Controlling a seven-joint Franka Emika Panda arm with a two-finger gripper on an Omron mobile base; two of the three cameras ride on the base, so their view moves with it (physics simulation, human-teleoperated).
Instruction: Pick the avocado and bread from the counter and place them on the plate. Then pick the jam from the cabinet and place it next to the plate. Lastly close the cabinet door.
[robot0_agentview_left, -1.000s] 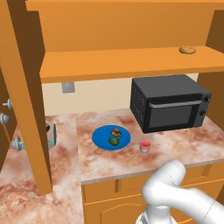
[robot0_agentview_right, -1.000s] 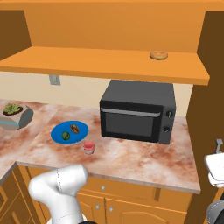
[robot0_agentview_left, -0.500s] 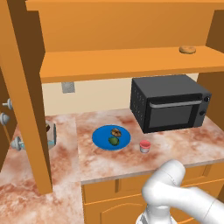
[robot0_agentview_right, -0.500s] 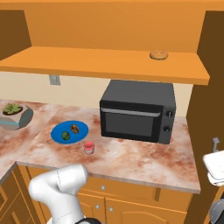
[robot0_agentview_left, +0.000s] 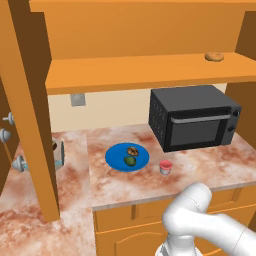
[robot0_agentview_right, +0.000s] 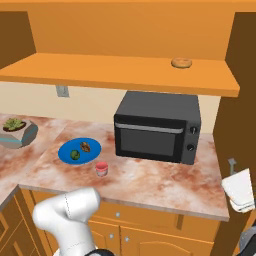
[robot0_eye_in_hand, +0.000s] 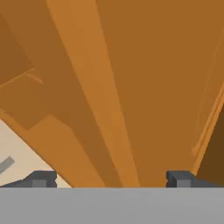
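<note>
Plate, bright blue, sits left of centre on the marbled worktop in the left base view; we count two items on it, the dark green avocado and, touching or just beside it, the speckled brown bread.

Jam, a pinkish-red jar, stands just beside the plate toward the lower middle of that frame, between plate and black microwave; in the right base view we find it at lower left, below the plate.

Cabinet, orange, has its interior open to view, with a pale roll on its shelf at upper right. Cabinet door stands swung out along the left edge of the left base view.

Gripper: its two dark tips stand wide apart at the bottom of the hand view, holding nothing, and face orange wood panelling; we cannot tell which part of the cabinet that is.

Step in hand, by our reckoning: the last one, closing the door, since food and jar lie where the task wants them. The next move calls for bringing the hand to the door's outer face or free edge and pushing it round toward the cabinet front.
</note>
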